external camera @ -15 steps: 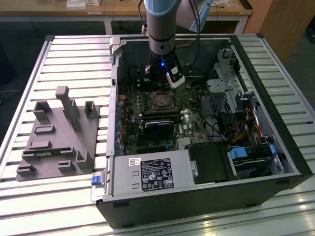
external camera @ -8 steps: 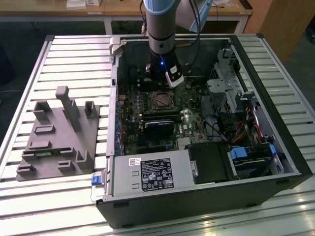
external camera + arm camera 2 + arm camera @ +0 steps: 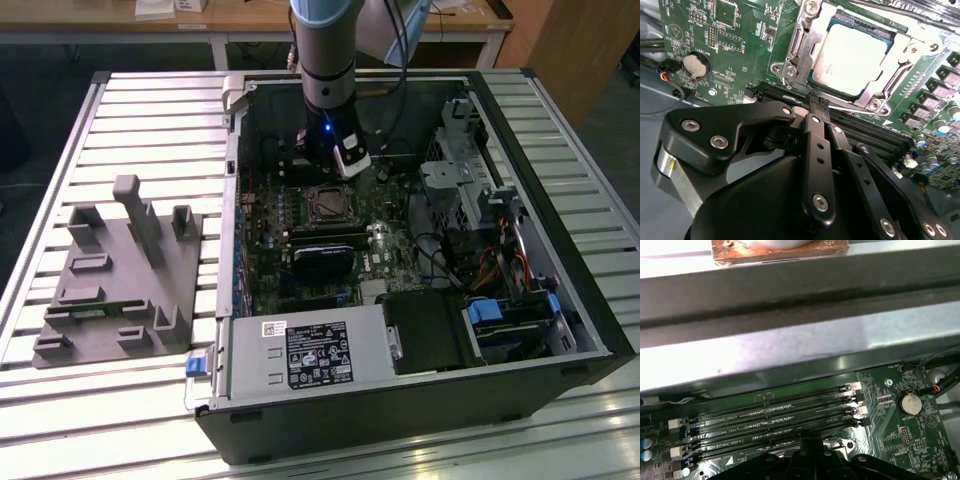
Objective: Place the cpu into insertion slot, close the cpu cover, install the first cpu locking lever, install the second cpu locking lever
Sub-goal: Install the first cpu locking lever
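Note:
In the second wrist view the cpu (image 3: 850, 55) lies flat in the insertion slot (image 3: 815, 80), its grey metal face up. The silver cpu cover (image 3: 880, 85) is folded down around it as a frame. A thin silver lever rod (image 3: 852, 109) runs along the socket edge beside the memory slots. My gripper (image 3: 811, 102) is shut with nothing between its black fingers, and its tip hovers at that edge of the socket. In the exterior view my arm (image 3: 325, 90) reaches down into the open computer case, just behind the socket (image 3: 328, 205).
Long black memory slots (image 3: 770, 415) lie under the fingertips. A coin battery (image 3: 694, 65) sits to one side. The case wall (image 3: 790, 305) stands close behind. A black card (image 3: 322, 255), power supply (image 3: 310, 350) and drive cage (image 3: 460, 170) crowd the case. A grey fixture (image 3: 125, 270) stands at the exterior view's left.

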Controlling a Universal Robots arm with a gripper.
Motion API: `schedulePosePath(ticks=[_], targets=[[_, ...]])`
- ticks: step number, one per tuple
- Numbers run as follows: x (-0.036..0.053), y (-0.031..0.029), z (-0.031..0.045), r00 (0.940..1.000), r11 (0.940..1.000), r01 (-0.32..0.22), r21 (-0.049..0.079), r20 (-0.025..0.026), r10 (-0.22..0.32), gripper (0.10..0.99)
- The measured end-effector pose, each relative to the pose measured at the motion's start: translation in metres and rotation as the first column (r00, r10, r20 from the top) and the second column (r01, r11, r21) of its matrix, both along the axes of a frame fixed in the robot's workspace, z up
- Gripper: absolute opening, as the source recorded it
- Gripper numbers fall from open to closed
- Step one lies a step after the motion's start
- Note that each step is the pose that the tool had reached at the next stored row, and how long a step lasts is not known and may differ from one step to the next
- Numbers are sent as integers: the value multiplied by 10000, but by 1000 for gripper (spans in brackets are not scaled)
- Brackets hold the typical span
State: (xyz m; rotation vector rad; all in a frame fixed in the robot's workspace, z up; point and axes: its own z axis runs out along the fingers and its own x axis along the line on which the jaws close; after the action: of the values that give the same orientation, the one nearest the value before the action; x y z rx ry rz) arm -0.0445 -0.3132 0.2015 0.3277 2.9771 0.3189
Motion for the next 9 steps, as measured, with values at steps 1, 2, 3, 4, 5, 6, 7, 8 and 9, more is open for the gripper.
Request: schedulePosePath(ticks=[1, 2, 3, 4, 5, 6, 7, 8, 9], targets=[[0, 7, 0, 10000, 10000, 53, -2, 1, -53, 106], [0, 13, 0, 9999, 9999, 101, -3, 1, -101, 106], [0, 19, -1, 9999, 9999, 150, -4, 2, -150, 106], [0, 26, -1, 9998, 9998, 195, -4, 3, -195, 106], [0, 33, -1, 9997, 9997, 235, -5, 3, -235, 106], [0, 41, -1, 9996, 9996, 275, -6, 3, -275, 106], [-1, 48, -1, 9995, 9995, 314, -7, 4, -314, 106], [-1, 56, -1, 9994, 9994, 354, -7, 4, -354, 106], [-2, 64, -2, 9992, 9992, 395, -5, 4, -395, 106]])
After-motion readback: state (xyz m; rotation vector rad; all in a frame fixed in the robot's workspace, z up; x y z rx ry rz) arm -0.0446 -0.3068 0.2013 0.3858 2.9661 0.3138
